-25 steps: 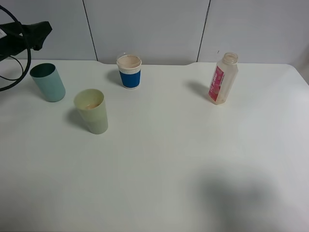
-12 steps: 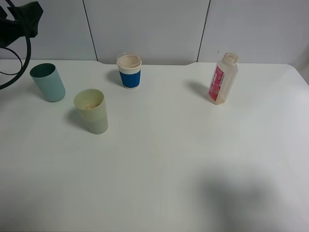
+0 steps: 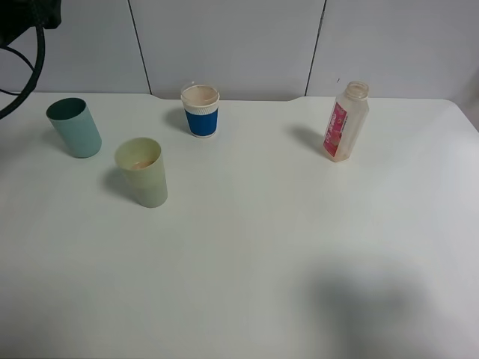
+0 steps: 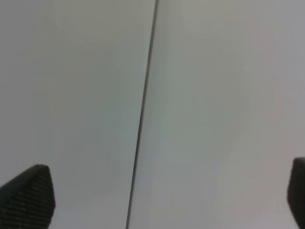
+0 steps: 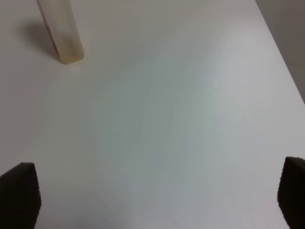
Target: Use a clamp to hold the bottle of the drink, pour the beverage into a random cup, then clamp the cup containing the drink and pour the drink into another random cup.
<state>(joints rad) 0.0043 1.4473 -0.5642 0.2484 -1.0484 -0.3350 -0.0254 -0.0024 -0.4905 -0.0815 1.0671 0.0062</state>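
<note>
Since a second ago the left gripper (image 4: pixel 167 200) has climbed nearly out of the high view at 10 o'clock, fingers wide apart on nothing, facing only blurred wall. Right gripper (image 5: pixel 157 195) hangs spread and empty above the table (image 3: pixel 247 262), the bottle (image 3: pixel 346 123) well apart at 11 o'clock of its fingers, top cut off. Teal cup (image 3: pixel 73 127) and green cup (image 3: pixel 141 171) stand at 10 o'clock.

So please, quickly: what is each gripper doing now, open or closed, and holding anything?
Left gripper: jaws wide open, holding nothing, facing the wall.
Right gripper: jaws wide open, holding nothing, above the table.
</note>
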